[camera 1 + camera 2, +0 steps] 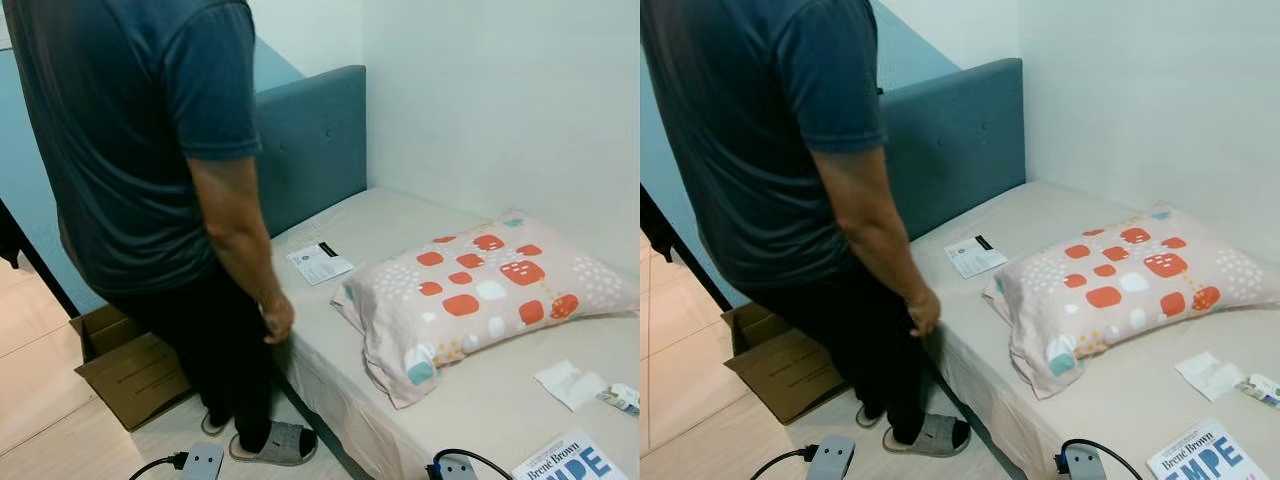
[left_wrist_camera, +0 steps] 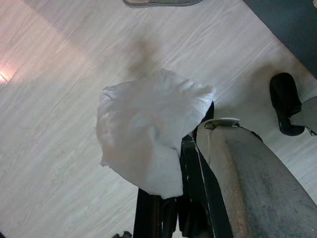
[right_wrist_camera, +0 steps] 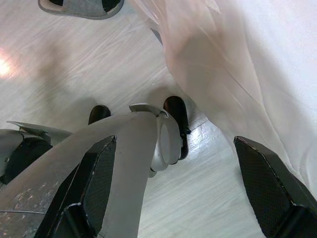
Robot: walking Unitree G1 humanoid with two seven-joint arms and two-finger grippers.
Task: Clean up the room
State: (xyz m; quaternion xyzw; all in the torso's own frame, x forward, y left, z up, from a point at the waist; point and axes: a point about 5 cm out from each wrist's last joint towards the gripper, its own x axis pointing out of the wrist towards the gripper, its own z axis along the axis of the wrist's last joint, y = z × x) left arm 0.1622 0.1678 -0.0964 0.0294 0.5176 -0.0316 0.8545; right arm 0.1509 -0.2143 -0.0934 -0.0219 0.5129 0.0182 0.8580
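My left gripper hangs over the pale wood floor, shut on a crumpled white tissue that hides its fingertips. My right gripper is open, its two black fingers wide apart with nothing between them, low beside the draped bed sheet. On the bed lie a patterned pillow, a printed leaflet, another white tissue, a small packet and a book.
A person in a dark shirt and grey slippers stands close against the bed's near side. An open cardboard box sits on the floor behind them. A blue headboard and white wall bound the bed.
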